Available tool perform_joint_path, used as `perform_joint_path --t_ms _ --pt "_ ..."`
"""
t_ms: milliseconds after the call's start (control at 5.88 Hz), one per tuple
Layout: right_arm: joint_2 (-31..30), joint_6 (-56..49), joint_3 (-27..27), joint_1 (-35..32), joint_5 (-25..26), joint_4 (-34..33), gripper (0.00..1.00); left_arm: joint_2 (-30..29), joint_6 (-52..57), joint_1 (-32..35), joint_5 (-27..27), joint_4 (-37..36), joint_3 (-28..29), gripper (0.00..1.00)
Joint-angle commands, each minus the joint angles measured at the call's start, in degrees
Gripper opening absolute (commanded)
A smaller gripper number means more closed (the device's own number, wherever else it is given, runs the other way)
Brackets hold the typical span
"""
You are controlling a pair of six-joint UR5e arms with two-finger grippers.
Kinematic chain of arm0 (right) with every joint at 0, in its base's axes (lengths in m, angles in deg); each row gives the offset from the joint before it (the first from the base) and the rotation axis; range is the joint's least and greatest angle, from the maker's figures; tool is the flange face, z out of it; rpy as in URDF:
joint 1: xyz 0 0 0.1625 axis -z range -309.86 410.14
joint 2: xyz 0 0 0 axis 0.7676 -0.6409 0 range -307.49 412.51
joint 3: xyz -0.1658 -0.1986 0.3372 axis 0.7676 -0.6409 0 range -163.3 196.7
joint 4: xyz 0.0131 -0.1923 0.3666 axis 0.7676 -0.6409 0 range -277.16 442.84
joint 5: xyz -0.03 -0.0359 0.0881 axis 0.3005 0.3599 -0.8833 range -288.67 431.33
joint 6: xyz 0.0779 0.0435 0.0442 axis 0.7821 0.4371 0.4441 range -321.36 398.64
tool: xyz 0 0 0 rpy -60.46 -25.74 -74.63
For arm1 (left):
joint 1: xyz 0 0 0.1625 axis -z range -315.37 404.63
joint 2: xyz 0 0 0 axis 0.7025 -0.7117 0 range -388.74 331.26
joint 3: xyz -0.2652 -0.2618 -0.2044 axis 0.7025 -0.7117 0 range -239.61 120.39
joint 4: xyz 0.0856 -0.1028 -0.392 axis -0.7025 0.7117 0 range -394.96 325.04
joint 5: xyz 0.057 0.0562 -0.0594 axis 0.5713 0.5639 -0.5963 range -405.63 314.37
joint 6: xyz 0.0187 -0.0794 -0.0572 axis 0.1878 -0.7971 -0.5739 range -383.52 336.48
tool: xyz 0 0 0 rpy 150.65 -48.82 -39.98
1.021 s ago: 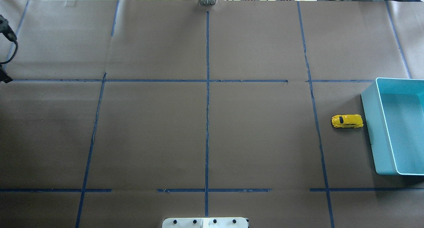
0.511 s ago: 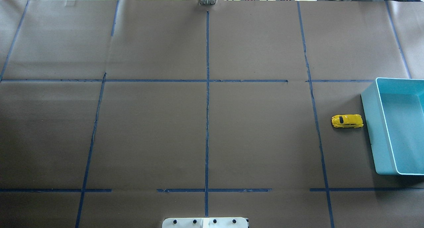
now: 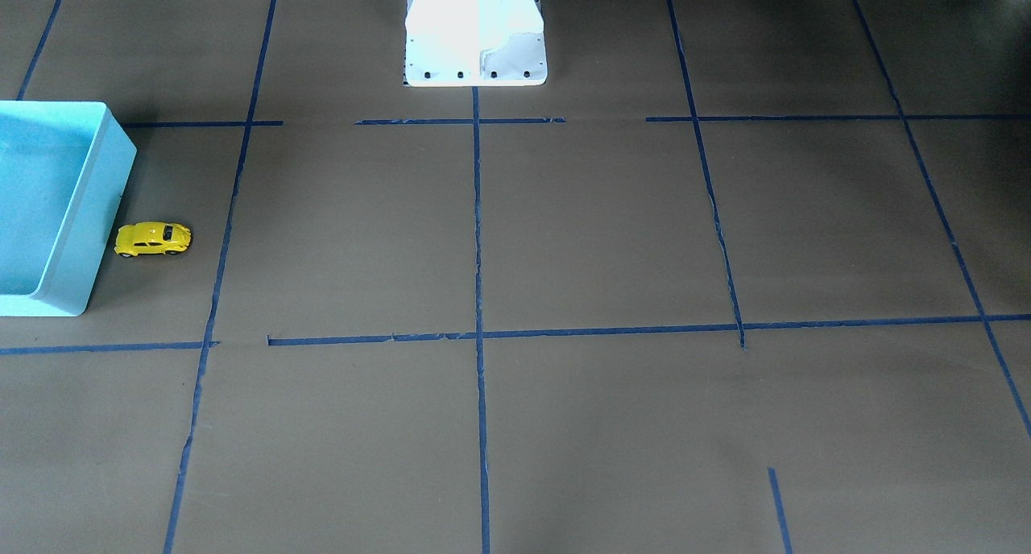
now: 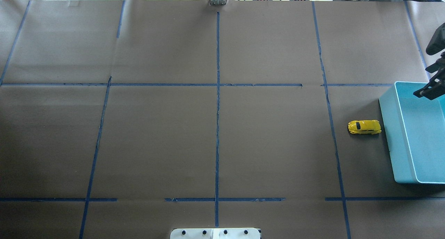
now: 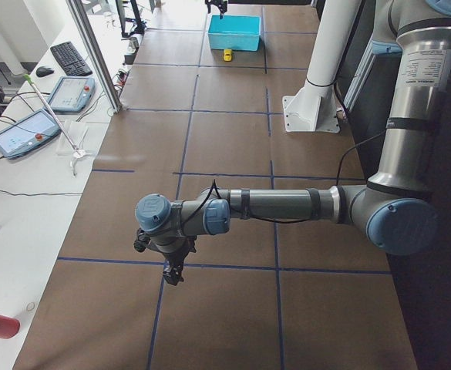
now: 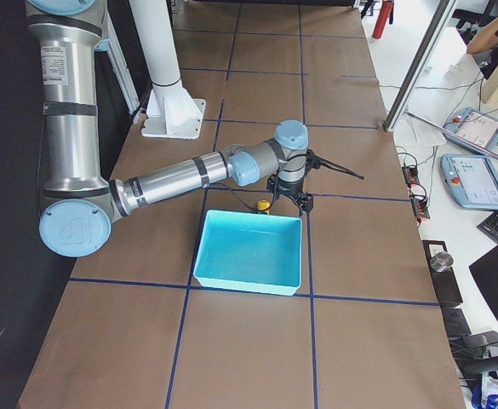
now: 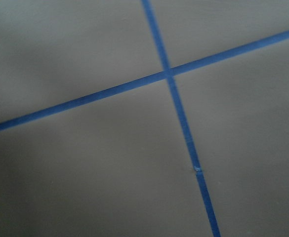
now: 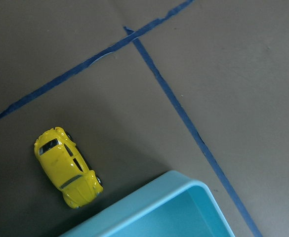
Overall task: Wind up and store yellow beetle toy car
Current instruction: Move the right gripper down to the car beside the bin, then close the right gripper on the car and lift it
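**Car lies just outside the bin, right arm nearer**

The yellow toy car (image 4: 364, 126) sits on the surface beside the blue bin (image 4: 387, 128), its long axis pointing at the wall. The right end effector (image 4: 429, 90) hangs over the bin's far corner; the left end effector (image 5: 171, 271) is well apart. The right one is spread open; I cannot tell how wide the left is spread.

Brown-papered surface (image 4: 156, 145) gridded with blue tape lines (image 4: 217, 128). Open turquoise bin (image 4: 391, 134) stands near one end. Tablet (image 6: 480, 181) and keyboard (image 5: 70, 58) lie alongside.
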Motion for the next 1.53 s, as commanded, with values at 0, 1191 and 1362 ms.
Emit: perform_joint_path --t_ms 0,1191,1362 --pt "-0.4 -3.6 0.0 11.6 5.7 8.3 1.00 1.0 -8.0 2.5 -2.3 0.5 0.0 1.00" --pt "-3.8 -8.1 0.2 22.4 14.2 10.7 1.00 2.7 -16.9 2.4 -2.1 7.9 -1.4 1.00" --pt "-3.7 -8.3 -0.3 22.5 15.2 10.6 1.00 2.7 -16.9 2.4 -2.1 7.8 -1.4 1.00"
